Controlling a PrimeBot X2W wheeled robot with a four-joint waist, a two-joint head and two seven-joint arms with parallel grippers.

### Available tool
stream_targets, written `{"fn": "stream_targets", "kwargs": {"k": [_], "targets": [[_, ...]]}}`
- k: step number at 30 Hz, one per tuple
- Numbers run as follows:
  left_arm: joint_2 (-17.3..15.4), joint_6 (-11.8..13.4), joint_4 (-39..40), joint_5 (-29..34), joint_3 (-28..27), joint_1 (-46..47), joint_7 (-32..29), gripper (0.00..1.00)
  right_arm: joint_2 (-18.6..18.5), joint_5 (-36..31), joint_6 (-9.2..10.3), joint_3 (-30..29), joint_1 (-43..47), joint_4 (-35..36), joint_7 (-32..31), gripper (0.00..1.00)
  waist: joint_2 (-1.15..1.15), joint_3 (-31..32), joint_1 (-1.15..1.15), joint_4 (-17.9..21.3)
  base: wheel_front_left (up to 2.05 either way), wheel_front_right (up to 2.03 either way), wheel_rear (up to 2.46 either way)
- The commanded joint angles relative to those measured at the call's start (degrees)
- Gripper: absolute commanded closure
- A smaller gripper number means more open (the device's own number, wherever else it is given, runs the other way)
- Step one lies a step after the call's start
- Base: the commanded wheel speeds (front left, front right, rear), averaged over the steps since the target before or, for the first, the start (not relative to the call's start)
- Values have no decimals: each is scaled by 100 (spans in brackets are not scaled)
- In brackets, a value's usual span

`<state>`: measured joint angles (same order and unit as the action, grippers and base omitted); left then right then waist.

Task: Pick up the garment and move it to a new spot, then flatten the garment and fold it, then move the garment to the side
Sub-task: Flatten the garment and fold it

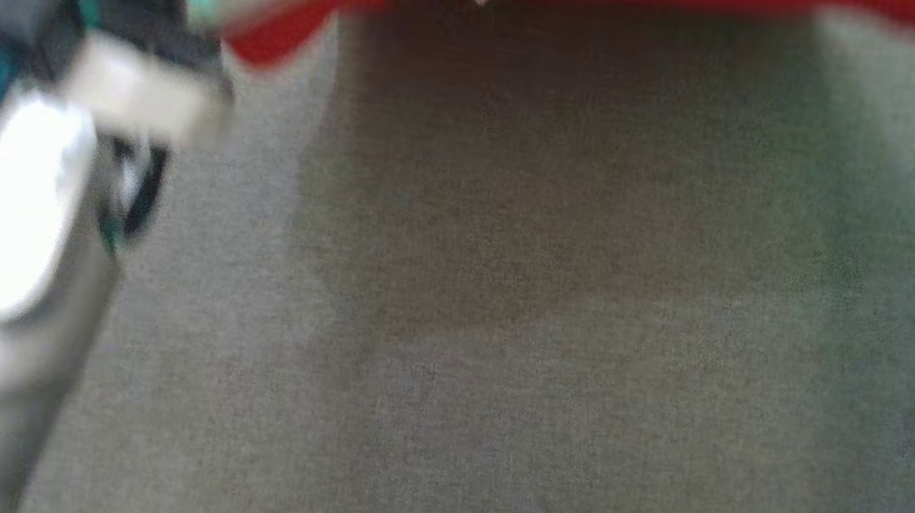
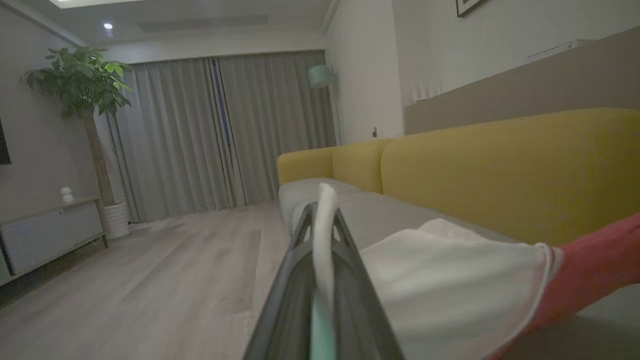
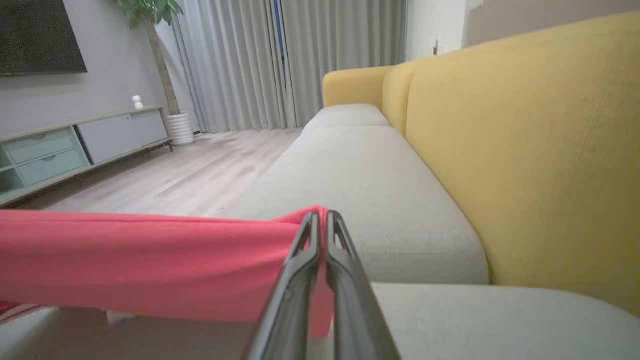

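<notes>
The garment (image 3: 150, 260) is red with a white part, the sofa back (image 3: 525, 150) yellow, its seat (image 3: 360, 200) light grey, and the curtains (image 2: 200, 135) grey.

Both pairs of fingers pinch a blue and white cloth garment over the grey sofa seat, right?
Not blue: the left wrist view shows a red and white cloth garment. Both pairs of fingers do pinch it over the grey sofa seat.
</notes>
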<state>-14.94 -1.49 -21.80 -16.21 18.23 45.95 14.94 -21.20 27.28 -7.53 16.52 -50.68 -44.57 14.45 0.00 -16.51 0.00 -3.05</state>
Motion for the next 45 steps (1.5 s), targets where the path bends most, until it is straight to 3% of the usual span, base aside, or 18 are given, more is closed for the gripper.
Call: {"fn": "stream_targets", "kwargs": {"k": [1, 5, 10, 22, 32, 45], "targets": [[-182, 16, 339, 1, -316, -121, 6, 100, -153, 76, 4, -61, 207, 246, 53, 100, 0, 230, 0, -68, 0, 0, 0], [-119, -59, 628, 103, -317, -1465, 6, 100, -185, 127, 4, -184, 1258, 451, 54, 100, 0, 660, 0, -78, 0, 0, 0], [1, 39, 932, 218, -290, -3137, 6, 100, -65, 196, 4, -406, 2798, 919, -27, 100, 0, 1249, 0, -30, 0, 0, 0], [52, 399, 1580, 471, -29, -5092, 4, 100, 365, -138, 4, -1306, 5325, 2736, -747, 100, 0, 1793, 0, 7, 0, 0, 0], [67, 404, 1650, 502, 36, -4747, -66, 100, 881, -542, 4, -1951, 5747, 3655, -1293, 100, 0, 1572, 0, -87, 0, 0, 0], [182, 32, 290, 983, 311, -2263, -13, 100, 887, -932, 4, -1838, 4081, 2957, -1359, 100, 0, 502, 0, -30, 0, 0, 0]]}}
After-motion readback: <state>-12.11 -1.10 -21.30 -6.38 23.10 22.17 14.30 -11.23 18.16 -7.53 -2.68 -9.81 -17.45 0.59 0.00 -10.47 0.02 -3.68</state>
